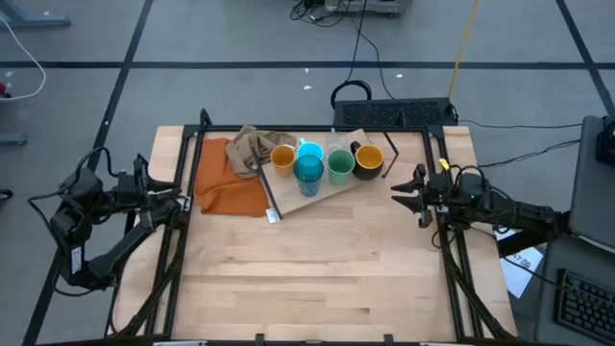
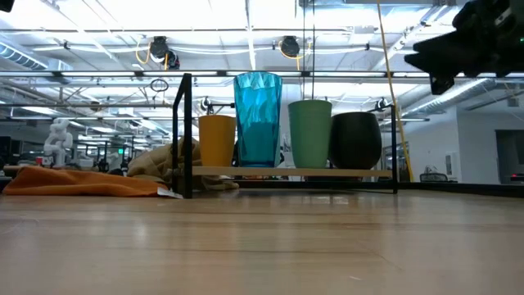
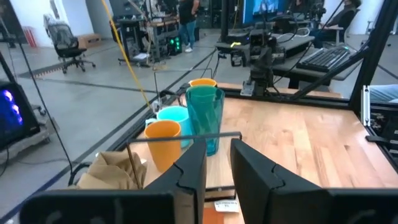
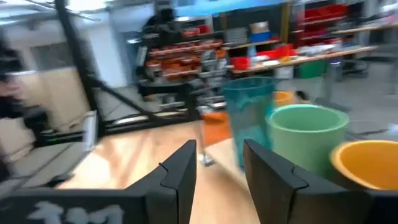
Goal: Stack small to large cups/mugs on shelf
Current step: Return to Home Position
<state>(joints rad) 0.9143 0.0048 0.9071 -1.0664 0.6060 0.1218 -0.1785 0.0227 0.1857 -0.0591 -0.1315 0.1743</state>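
Observation:
The cups stand upright on the shelf (image 1: 330, 193) at the table's far middle: orange cup (image 1: 282, 157), light-blue mug (image 1: 309, 150), teal tumbler (image 1: 308, 175), green cup (image 1: 340, 167), and black mug (image 1: 368, 160) with its yellow inside. In the low view the orange cup (image 2: 217, 141), tumbler (image 2: 257, 119), green cup (image 2: 309, 133) and black mug (image 2: 355, 139) stand in a row. My left gripper (image 1: 176, 195) hovers at the table's left edge, narrowly open and empty. My right gripper (image 1: 415, 192) hovers right of the shelf, open and empty, raised off the table (image 2: 458, 49).
An orange cloth (image 1: 231, 183) lies left of the shelf, with a crumpled tan cloth (image 1: 255, 146) on its far part. A black frame (image 1: 207, 125) runs along the table's far and side edges. The near half of the wooden table (image 1: 307, 279) is bare.

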